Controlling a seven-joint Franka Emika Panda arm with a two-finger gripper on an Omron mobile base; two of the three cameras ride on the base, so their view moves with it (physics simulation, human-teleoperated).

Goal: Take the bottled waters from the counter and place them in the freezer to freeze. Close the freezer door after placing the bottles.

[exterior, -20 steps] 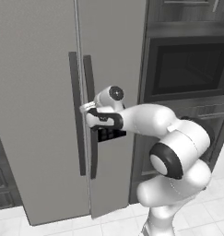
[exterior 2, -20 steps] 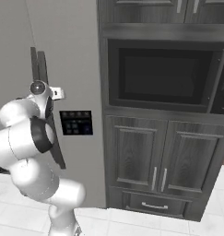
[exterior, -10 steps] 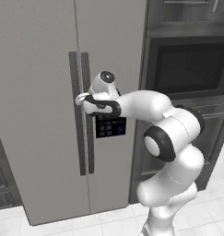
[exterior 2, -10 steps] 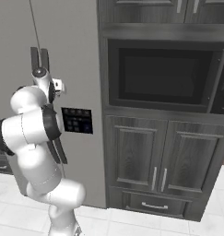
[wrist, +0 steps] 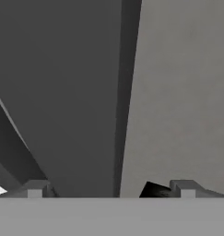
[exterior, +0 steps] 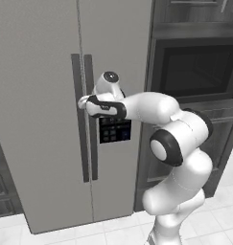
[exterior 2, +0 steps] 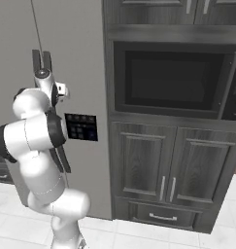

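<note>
Standing tall and shut, the freezer (exterior: 46,119) has both grey doors flush with each other, so nothing of the inside is on show. The freezer door (exterior: 115,48) is the narrower one on the right, with the small dark dispenser panel (exterior: 115,130) about halfway up. Its dark bar handle (exterior: 93,143) runs up the door's left edge, right beside the matching handle (exterior: 79,143) of the wider door, with the seam between them.

The gripper (exterior: 82,101) is up at those handles, a bit above the dispenser panel. Its jaws are spread wide and not gripping anything. In the hand view the two finger tips (wrist: 187,188) sit well apart, with a dark vertical bar (wrist: 127,92) running up between them against flat grey door (wrist: 182,92). Whether the fingers actually touch a handle, I can't tell.

The white arm (exterior: 151,107) reaches in from the right, elbow bent, crossing just over the dispenser panel. To the right of the freezer is the dark built-in microwave (exterior 2: 175,80), with dark grey cabinet doors (exterior 2: 168,170) and a drawer (exterior 2: 160,216) under it. Pale floor tiles (exterior: 89,234) run along the bottom.
</note>
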